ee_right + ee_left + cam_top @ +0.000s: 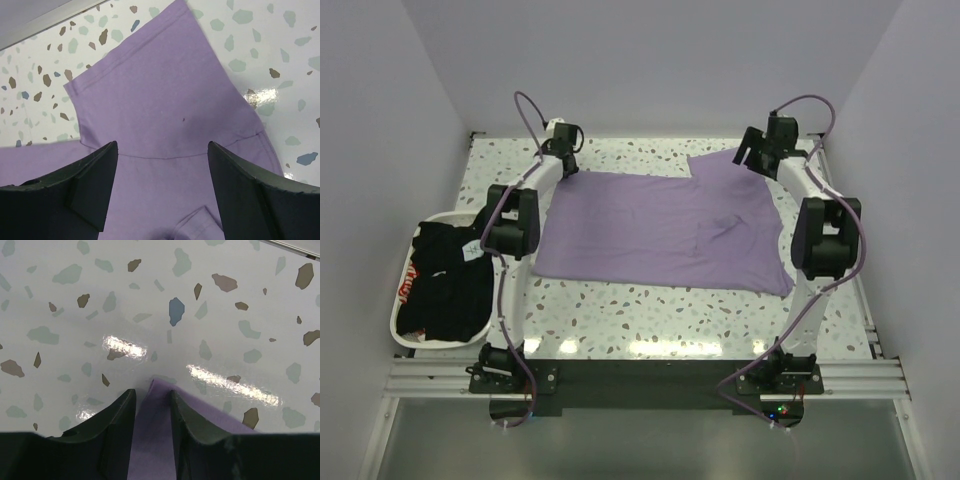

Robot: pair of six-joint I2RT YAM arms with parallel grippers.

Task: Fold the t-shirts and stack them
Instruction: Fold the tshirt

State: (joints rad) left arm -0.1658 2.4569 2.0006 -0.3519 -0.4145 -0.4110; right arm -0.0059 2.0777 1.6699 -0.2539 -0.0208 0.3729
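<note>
A white surface flecked with grey, brown and blue chips shines with glare. A white tray sits at its left edge, perhaps overhanging it. A metal rail runs along the near side. Plain walls enclose it.

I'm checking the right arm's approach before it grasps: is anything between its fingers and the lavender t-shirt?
Nothing visible does. The right gripper is over the sleeve of the lavender t-shirt, and only bare cloth shows between its open fingers.
</note>
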